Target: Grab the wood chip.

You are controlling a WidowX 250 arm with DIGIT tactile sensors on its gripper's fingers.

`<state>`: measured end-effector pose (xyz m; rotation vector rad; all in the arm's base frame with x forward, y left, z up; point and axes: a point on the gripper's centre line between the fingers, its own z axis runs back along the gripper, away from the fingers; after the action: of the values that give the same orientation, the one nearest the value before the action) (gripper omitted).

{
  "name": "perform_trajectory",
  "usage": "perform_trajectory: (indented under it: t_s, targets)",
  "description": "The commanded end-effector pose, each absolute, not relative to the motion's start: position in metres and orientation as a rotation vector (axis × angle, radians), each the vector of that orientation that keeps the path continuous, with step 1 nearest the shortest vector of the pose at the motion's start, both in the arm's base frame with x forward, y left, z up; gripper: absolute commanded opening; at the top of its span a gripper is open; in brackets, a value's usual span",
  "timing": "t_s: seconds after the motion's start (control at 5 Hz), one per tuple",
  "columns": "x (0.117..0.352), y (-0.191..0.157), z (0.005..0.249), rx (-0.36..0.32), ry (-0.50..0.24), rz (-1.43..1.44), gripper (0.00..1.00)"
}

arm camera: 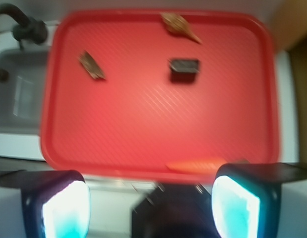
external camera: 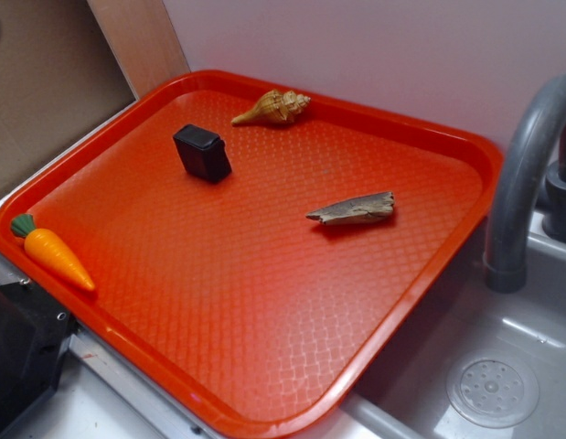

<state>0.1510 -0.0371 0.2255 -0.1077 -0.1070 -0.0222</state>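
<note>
Wood chip [external camera: 354,209] [arm camera: 92,65] flat on red tray [external camera: 264,311] [arm camera: 158,129], far side from gripper [arm camera: 149,208], well apart. Gripper fingers [arm camera: 61,206] spread wide, empty, off tray's near edge. On tray too: black box [external camera: 202,152], seashell [external camera: 273,107], toy carrot [external camera: 54,252]. Grey sink [external camera: 484,366], faucet [external camera: 525,183] beside tray. Wrist view blurred.

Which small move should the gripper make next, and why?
Probably advance over the tray toward the wood chip. In the wrist view the open gripper sits behind the tray's near edge, far from the chip, which lies alone and uncovered.
</note>
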Motion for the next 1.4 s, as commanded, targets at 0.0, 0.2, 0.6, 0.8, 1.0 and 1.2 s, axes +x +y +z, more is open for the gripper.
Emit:
perform_trajectory:
  t_s: [0.0,0.2,0.6,0.8,1.0,1.2]
  targets:
    - [0.223,-0.066,0.203,-0.209,-0.213,-0.177,1.0]
    - [0.249,-0.089,0.174,-0.163,-0.227,-0.238,1.0]
    - [0.263,-0.136,0.115,-0.183,-0.18,-0.376,1.0]
    - [0.27,-0.148,0.084,-0.076,-0.149,-0.407,1.0]
    - [0.272,-0.152,0.056,-0.045,-0.11,-0.416,1.0]
    - [0.276,-0.159,0.034,-0.026,-0.08,-0.437,1.0]
